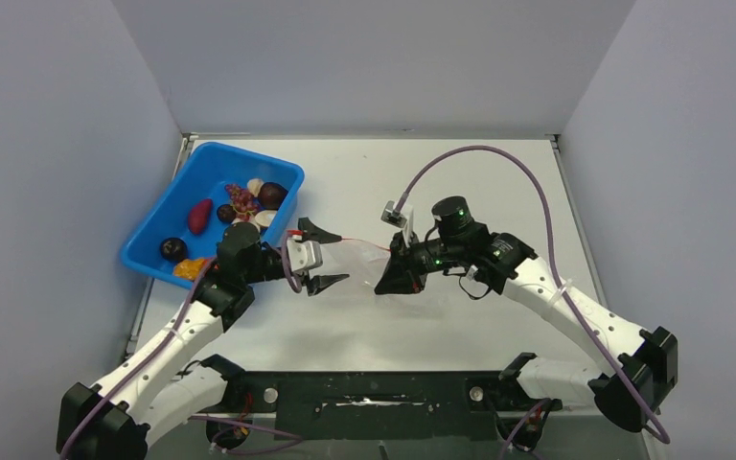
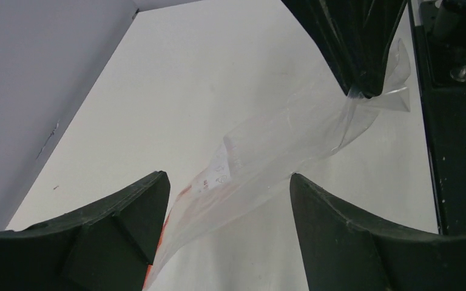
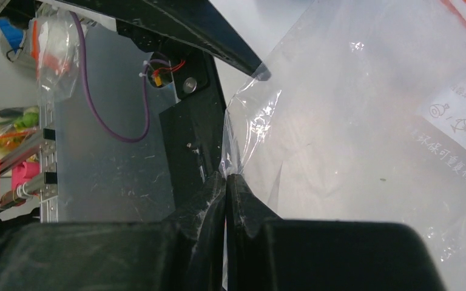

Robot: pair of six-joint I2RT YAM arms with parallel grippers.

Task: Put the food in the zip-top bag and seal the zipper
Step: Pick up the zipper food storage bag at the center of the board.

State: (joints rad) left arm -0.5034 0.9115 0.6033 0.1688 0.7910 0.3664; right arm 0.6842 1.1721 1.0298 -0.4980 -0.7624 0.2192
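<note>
The food sits in the blue bin just behind the left arm. The left claw straddles the zip-top bag, spread wide — the right claw pinches its corner.

White arm links, black joints, purple cables, green lights

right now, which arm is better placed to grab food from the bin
Left. The left end effector is open, close beside the blue bin with the food. The right end effector is shut on the zip-top bag and farther from the bin.
</note>
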